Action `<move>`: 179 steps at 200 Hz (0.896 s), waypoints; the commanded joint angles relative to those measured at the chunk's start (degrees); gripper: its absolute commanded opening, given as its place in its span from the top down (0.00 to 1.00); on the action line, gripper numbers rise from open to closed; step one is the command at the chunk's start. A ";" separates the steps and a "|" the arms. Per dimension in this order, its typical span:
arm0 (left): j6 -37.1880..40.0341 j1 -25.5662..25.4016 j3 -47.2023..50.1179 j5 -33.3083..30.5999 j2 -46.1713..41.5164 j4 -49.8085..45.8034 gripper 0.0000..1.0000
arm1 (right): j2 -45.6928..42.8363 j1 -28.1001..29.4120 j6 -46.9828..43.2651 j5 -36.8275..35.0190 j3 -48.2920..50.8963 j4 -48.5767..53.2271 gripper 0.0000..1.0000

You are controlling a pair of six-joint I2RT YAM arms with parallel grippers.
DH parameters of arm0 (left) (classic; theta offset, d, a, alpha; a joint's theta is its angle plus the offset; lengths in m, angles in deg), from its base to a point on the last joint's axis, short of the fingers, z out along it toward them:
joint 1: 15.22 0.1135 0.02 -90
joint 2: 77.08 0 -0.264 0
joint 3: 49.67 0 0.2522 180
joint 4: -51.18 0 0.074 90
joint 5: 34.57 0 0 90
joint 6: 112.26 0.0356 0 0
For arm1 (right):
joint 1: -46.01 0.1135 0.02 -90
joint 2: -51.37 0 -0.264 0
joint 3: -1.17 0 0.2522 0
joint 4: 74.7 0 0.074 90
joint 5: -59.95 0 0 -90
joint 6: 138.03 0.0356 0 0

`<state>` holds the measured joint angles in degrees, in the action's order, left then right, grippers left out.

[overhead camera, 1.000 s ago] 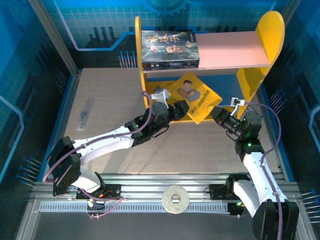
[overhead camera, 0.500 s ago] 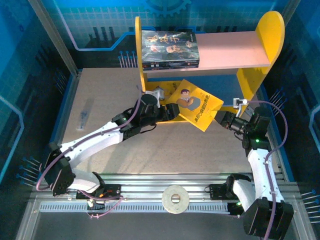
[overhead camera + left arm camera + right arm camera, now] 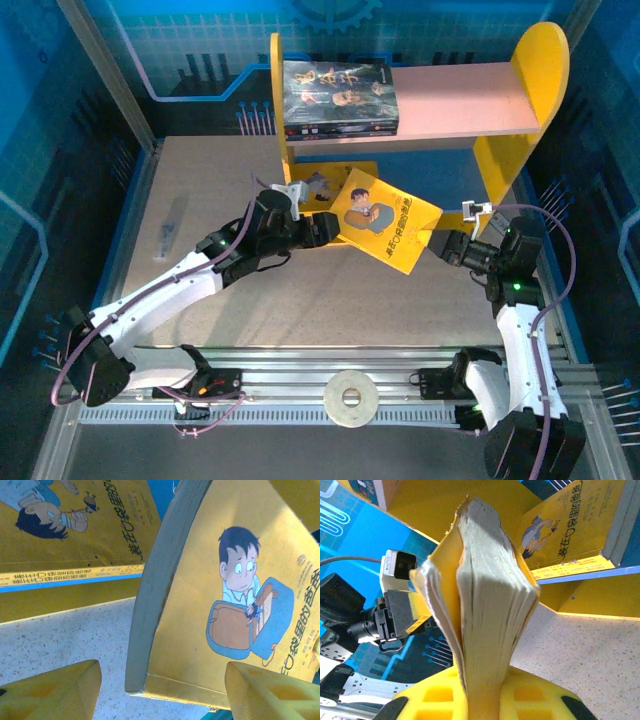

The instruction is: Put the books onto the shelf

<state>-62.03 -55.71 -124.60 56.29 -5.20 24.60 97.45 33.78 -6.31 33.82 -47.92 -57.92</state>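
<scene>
Shelf (image 3: 460,100) sits at 12 o'clock on the table (image 3: 200,250), with dark books (image 3: 340,95) flat at the 9 o'clock end of the pink upper board. One yellow cartoon book (image 3: 75,530) is already on the lower board. The second yellow book (image 3: 385,220) hangs tilted just in front of that board. The right gripper (image 3: 440,243) is clamped on its 4 o'clock edge. The left gripper (image 3: 325,228), at the book's 9 o'clock, has its fingers (image 3: 55,690) spread apart around the spine corner, not gripping. Risks: the one-edge pinch lets the pages fan and the book slip or swing, or its edge catches on the board front or the shelved book.
</scene>
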 commanded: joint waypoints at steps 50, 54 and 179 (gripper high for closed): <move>2.76 0.57 0.69 6.39 0.11 1.53 0.34 | 1.53 3.86 -0.59 4.32 -2.18 -3.27 0.88; 2.77 0.58 0.78 6.58 0.04 1.79 0.35 | 1.62 4.00 -0.97 4.26 -2.33 -2.80 0.87; 0.23 1.19 5.48 11.59 -1.65 13.24 1.00 | 3.13 5.20 -3.48 1.55 -3.26 1.36 0.66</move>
<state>-61.33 -54.07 -121.76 64.77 -6.65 32.86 101.21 37.75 -9.22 32.95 -47.99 -55.86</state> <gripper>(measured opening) 0.180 0.292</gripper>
